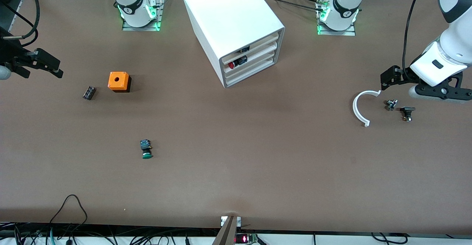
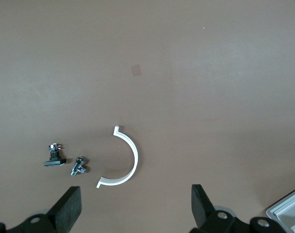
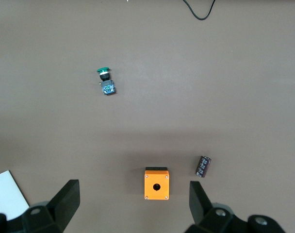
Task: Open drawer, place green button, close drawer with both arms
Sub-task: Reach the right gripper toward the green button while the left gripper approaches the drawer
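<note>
Drawer [image 1: 250,68] shut, both grippers released and aloft.
Left gripper [image 2: 137,213] should hook the third tray squarely; right gripper [image 3: 133,211] then fetches the button [image 1: 146,149].

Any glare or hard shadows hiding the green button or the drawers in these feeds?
Front view: even light, no glare on the green button; the drawers sit shaded inside the cabinet, and the orange cube casts a short dark shadow. Right wrist view: button sharp, soft broad shadow band on the table. Left wrist view: flat light, white curved piece crisp.
</note>
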`<state>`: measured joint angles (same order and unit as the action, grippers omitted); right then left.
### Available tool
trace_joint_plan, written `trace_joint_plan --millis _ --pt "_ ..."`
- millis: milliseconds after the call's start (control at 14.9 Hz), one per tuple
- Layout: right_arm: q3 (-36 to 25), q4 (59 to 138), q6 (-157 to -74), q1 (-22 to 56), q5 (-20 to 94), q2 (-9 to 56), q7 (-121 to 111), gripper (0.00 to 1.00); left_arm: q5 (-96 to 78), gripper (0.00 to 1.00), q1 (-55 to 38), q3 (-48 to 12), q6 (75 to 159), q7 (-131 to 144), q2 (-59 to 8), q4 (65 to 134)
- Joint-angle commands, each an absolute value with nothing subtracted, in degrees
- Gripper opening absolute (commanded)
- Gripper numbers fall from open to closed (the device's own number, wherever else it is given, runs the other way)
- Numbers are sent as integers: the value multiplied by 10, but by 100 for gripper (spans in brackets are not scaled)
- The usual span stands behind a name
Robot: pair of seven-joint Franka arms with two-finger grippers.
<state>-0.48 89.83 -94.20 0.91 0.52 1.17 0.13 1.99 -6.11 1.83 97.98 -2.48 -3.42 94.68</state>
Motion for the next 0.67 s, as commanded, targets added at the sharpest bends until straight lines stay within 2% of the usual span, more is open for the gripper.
trace_joint_plan --millis 0,402,603 --pt "0 882 -929 3 9 20 -1 100 16 100 -64 18 975 -18 -30 947" --pt "-6 881 -927 -1 11 20 2 100 13 100 -68 5 965 -20 -33 947" --pt "-2 892 -926 9 14 43 3 100 15 100 -69 -13 961 -19 -45 947"
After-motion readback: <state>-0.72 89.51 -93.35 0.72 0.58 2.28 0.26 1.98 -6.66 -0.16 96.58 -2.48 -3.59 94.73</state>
